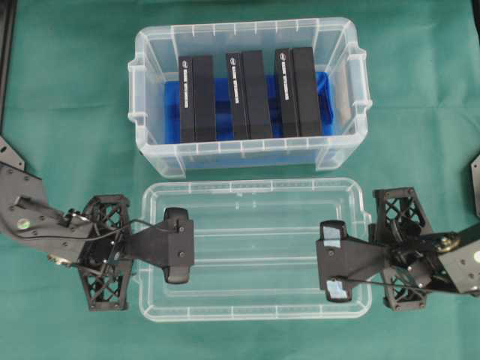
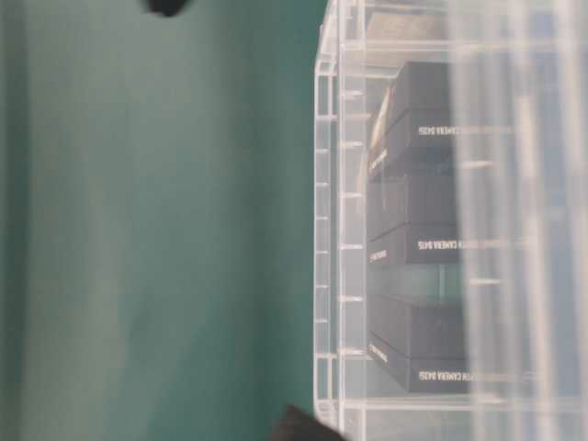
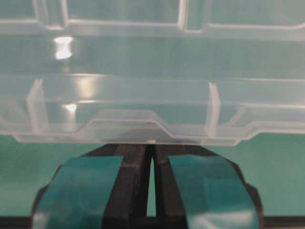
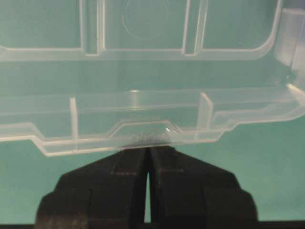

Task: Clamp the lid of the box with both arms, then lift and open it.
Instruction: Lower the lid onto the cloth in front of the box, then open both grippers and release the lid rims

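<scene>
The clear flat lid (image 1: 255,225) hangs level in front of the box (image 1: 139,84), fully off it and apart from its near wall. My left gripper (image 1: 178,245) is shut on the lid's left end tab (image 3: 126,121). Its teal-taped fingers (image 3: 86,186) meet under that tab. At the opposite end my right gripper (image 1: 335,260) is shut on the right tab (image 4: 145,131), its fingertips in view at the plastic's edge. The open box holds three black blocks (image 1: 247,94) on a blue bottom. In the table-level view the box (image 2: 335,230) shows, with the lid a blurred clear band (image 2: 524,220).
Green cloth (image 1: 67,97) covers the table all round. A dark frame edge (image 1: 6,45) runs along the far left. Both arms' lattice wrists (image 1: 105,251) (image 1: 401,247) flank the lid's ends.
</scene>
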Tool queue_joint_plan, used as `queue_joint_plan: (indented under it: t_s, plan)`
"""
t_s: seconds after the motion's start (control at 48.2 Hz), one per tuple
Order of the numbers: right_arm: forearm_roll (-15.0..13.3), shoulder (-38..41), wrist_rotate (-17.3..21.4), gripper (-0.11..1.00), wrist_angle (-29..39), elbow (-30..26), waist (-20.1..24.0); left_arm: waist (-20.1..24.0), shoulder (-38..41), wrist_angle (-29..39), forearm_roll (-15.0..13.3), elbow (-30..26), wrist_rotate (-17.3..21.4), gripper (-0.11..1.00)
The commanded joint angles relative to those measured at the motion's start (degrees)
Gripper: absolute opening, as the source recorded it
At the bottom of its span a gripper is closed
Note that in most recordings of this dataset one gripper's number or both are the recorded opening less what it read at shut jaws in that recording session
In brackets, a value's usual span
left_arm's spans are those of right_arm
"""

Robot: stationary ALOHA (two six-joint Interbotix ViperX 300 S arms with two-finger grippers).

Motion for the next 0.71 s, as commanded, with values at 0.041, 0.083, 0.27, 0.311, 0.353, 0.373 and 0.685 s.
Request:
queue_joint_plan:
  t_s: [0.041,0.083,0.27,0.311,0.353,0.373,0.685]
  plan:
    - [-2.0,0.8,2.5,0.0,-11.2,0.7,-2.6,1.2,0.6,-7.9,0.4,-1.5,-1.6,0.01]
    - [-2.0,1.2,3.0,0.0,-13.0,1.7,-3.0,1.2,1.1,-9.1,0.4,-1.1,-1.6,0.01]
    - [-2.1,1.9,3.5,0.0,-18.7,3.5,-3.7,1.2,2.3,-10.5,0.4,-0.3,-1.6,0.01]
    - [-2.1,1.9,3.5,0.0,-18.9,3.6,-3.8,1.2,2.2,-10.4,0.4,-0.1,-1.6,0.01]
    - [-2.1,1.9,3.4,0.0,-18.8,3.6,-3.9,1.2,2.1,-10.3,0.4,0.0,-1.6,0.01]
    - [-2.1,1.9,3.4,0.0,-18.8,3.6,-3.9,1.2,2.1,-10.2,0.4,0.1,-1.6,0.01]
    - [-1.4,0.9,3.5,0.0,-15.3,4.6,-3.5,1.0,0.3,-7.5,0.2,1.4,-1.7,0.01]
